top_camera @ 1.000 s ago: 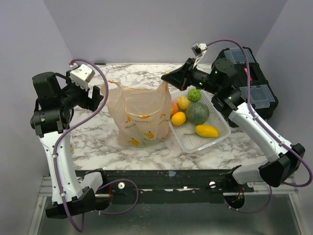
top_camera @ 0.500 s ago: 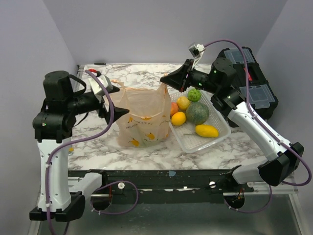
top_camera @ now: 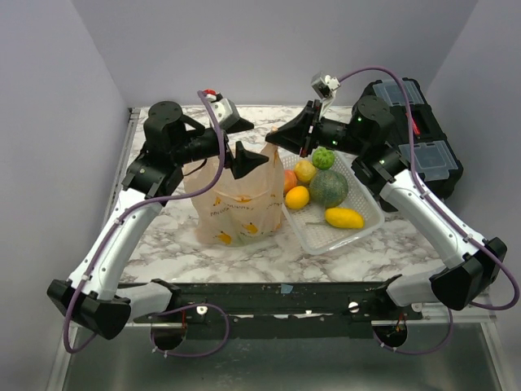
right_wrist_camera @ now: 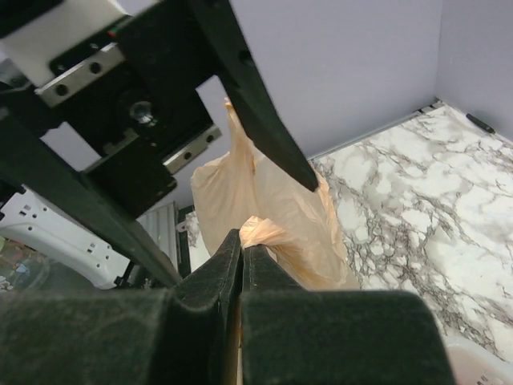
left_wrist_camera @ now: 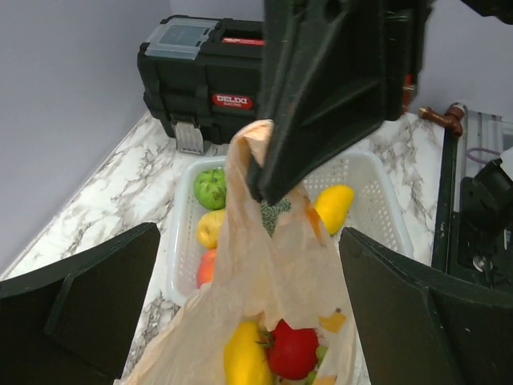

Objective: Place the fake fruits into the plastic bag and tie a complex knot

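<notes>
From above, the left end effector [top_camera: 246,159] hangs over the mouth of the plastic bag [top_camera: 236,204], its fingers spread wide apart with nothing between them. The bag stands upright on the marble worktop [top_camera: 163,232], directly beneath this end effector. The right end effector [top_camera: 275,140] is just to the right of the left one, clamped together on the bag's right handle, which it holds raised. Below and to the right of the right end effector is a white basket [top_camera: 326,243] with a green fruit [top_camera: 324,157], a dark melon [top_camera: 328,187] and a yellow mango [top_camera: 344,217]. A black toolbox [top_camera: 415,122] sits behind the right arm.

In the left wrist view, the left end effector's fingers [left_wrist_camera: 80,297] stand far apart on either side of the open bag. Between them, inside the bag, lie a red fruit [left_wrist_camera: 292,349] and a yellow fruit [left_wrist_camera: 244,357]. The right end effector is straight ahead, pinching the peach handle strip at its tip, with the basket just beyond.

In the right wrist view, the right end effector's fingers [right_wrist_camera: 216,273] are pressed together on a fold of the bag's plastic. The left end effector's dark fingers [right_wrist_camera: 256,112] are spread just above, and the rest of the bag hangs between them.
</notes>
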### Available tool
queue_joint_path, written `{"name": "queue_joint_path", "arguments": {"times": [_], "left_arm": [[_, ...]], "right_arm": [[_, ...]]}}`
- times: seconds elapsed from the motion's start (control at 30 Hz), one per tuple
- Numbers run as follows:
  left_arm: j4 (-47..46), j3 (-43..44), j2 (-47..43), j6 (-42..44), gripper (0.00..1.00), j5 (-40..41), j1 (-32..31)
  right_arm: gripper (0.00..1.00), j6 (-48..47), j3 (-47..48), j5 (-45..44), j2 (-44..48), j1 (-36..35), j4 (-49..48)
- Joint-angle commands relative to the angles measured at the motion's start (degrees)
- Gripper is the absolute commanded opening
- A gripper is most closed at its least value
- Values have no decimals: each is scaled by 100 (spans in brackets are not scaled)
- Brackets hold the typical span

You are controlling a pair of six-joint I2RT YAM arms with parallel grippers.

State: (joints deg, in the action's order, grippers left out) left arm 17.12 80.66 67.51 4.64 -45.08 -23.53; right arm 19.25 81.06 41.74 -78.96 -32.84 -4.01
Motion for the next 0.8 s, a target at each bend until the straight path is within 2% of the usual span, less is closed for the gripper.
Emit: {"name": "queue_joint_path", "arguments": {"times": [0.0,0.07,0.13,0.2,0.27,0.43,0.53,0.57,0.67,0.73,0.77], "left_arm": [[-1173,-188,256,-765,98,400,-141],[-1527,-302,350,-1017,96,453,-217],[-1934,-469,424,-1334,89,373,-244],[-2060,-580,481,-1420,77,297,-318],[-2101,-712,517,-1493,60,272,-358],[-2175,-1000,420,-1491,40,364,-353],[-2117,-1141,302,-1396,21,231,-342],[-2129,-1180,266,-1396,14,158,-323],[-2133,-1269,181,-1476,0,-13,-233],[-2179,-1336,136,-1576,0,-106,-152],[-2205,-1364,123,-1614,0,-204,-115]], "right_arm": [[2,-52,117,271,78,-25,-375],[3,45,131,291,41,-37,-477],[4,108,144,266,26,-63,-566],[4,177,154,209,4,-69,-596],[5,212,182,196,-15,-71,-611],[5,286,198,-37,19,-82,-552],[8,212,178,-170,71,-82,-418],[12,190,159,-170,99,-80,-352],[38,85,51,-118,249,-82,-98],[50,-130,-55,-95,430,-82,162],[53,-283,-87,-100,513,-82,325]]}}
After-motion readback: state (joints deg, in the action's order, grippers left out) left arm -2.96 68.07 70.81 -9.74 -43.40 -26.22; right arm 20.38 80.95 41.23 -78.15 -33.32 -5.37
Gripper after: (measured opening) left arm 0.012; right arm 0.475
